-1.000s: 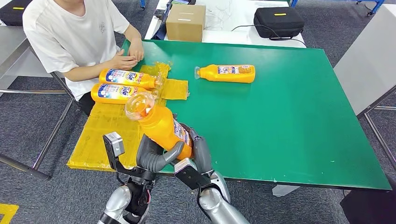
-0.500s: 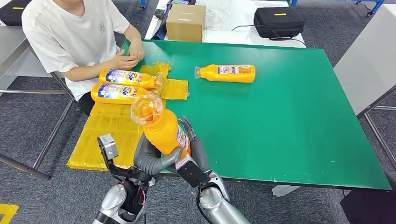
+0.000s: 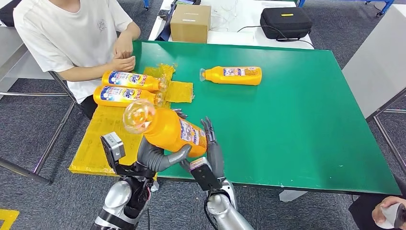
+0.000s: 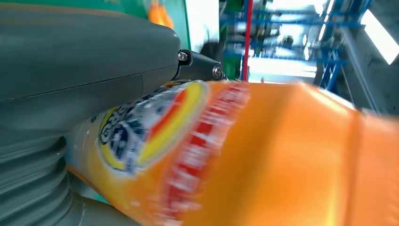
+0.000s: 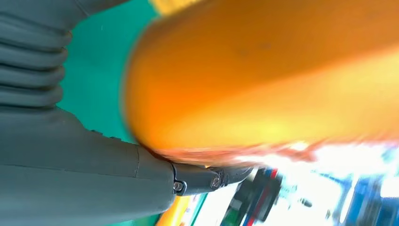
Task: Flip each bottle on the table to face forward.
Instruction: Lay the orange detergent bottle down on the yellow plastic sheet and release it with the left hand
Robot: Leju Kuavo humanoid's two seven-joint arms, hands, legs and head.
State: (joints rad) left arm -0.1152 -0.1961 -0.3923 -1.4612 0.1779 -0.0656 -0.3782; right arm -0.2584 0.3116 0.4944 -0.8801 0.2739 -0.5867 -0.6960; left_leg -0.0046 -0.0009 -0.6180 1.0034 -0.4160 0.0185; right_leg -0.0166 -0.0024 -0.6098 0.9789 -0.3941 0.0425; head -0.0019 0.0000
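**Operator:** At the table's 7 o'clock edge, the held bottle [image 3: 170, 132] sits above the green table [image 3: 297, 124], clear cap toward 9 o'clock. The left hand [image 3: 160, 155] grips its body from beneath. The right hand [image 3: 210, 143] rests against the base end with fingers spread upward; whether it actually clamps cannot be told.

**Technician:** Where are the other bottles?

**Operator:** Two labelled bottles [image 3: 127, 86] lie side by side on the yellow sheet [image 3: 110, 129] at 10 o'clock, near a seated person [image 3: 72, 38]. Another bottle [image 3: 233, 75] lies alone at 12 o'clock.

**Technician:** Failure modes?

**Operator:** The smooth plastic probably slips during rotation if the right hand gives only light contact. The bottle overhangs the near edge, so a slip likely drops it to the floor. An incomplete turn would leave the label facing away.
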